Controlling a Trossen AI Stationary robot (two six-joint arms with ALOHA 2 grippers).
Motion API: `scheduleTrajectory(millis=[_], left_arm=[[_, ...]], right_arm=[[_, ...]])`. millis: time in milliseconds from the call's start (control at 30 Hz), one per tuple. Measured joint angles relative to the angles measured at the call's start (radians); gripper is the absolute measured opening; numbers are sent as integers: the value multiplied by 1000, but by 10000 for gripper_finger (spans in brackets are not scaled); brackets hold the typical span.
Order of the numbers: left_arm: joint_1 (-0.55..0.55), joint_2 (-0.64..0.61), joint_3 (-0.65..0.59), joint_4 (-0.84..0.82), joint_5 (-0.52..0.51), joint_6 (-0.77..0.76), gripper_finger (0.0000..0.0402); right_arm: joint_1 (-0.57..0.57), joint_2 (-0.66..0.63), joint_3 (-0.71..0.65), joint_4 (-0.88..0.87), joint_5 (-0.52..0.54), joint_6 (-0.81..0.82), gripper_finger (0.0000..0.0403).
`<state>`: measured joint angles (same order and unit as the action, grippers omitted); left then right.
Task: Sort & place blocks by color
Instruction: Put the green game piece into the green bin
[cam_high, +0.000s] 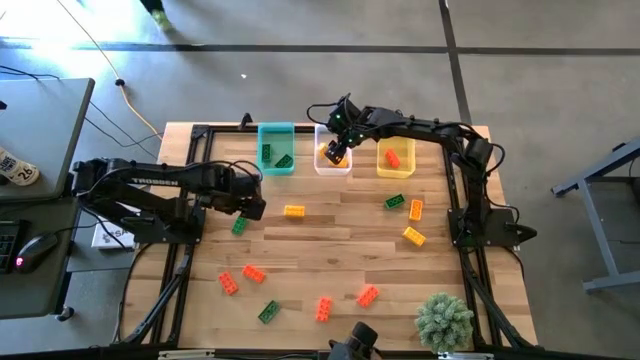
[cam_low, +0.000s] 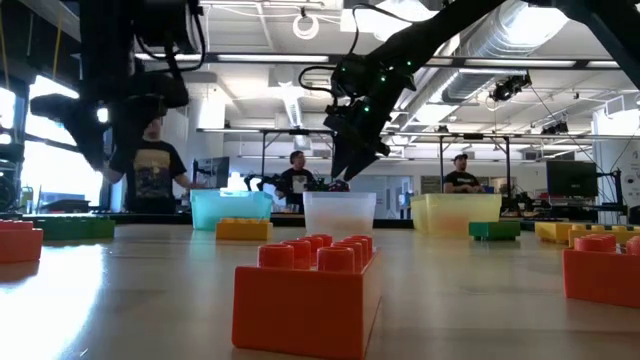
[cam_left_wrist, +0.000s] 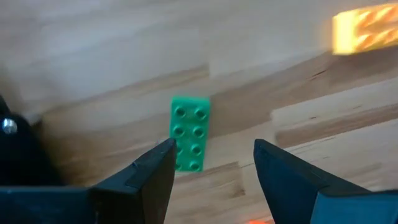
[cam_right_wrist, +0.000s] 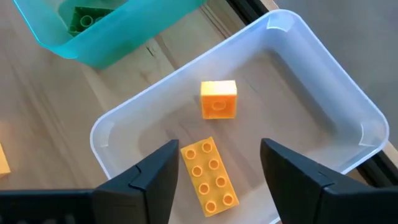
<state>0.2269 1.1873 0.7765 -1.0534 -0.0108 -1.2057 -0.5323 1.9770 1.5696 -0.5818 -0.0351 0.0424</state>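
Right claw (cam_right_wrist: 214, 171) hangs spread, empty, above clear bin (cam_right_wrist: 348, 106) holding two yellow blocks (cam_right_wrist: 209, 176). Left claw (cam_left_wrist: 214, 163) spread over green block (cam_left_wrist: 189, 132) on tabletop (cam_left_wrist: 93, 56). Next: descend, straddle block, close.

One block (cam_left_wrist: 189, 133) lies on the bench (cam_left_wrist: 93, 56) between the left fingers (cam_left_wrist: 151, 167); two blocks (cam_right_wrist: 210, 175) lie in the bin (cam_right_wrist: 298, 43) below the right fingers (cam_right_wrist: 157, 168).
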Motion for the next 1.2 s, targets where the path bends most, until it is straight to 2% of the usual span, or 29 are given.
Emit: scheduleTrajectory(millis=[133, 300, 600, 933, 1200], left_arm=[[-28, 0, -45, 5, 48, -45, 224], [-58, 0, -85, 9, 45, -107, 240], [-71, 2, -89, 49, 29, -85, 244], [-70, 156, -89, 89, 9, -72, 244], [-70, 277, -89, 113, 31, -74, 243]], right_arm=[[0, 0, 0, 0, 0, -25, 213], [0, 0, 0, 6, 0, -44, 213], [0, 0, 0, 26, 0, -51, 213], [0, 0, 0, 26, -1, -51, 213], [0, 0, 0, 31, -2, -71, 213]])
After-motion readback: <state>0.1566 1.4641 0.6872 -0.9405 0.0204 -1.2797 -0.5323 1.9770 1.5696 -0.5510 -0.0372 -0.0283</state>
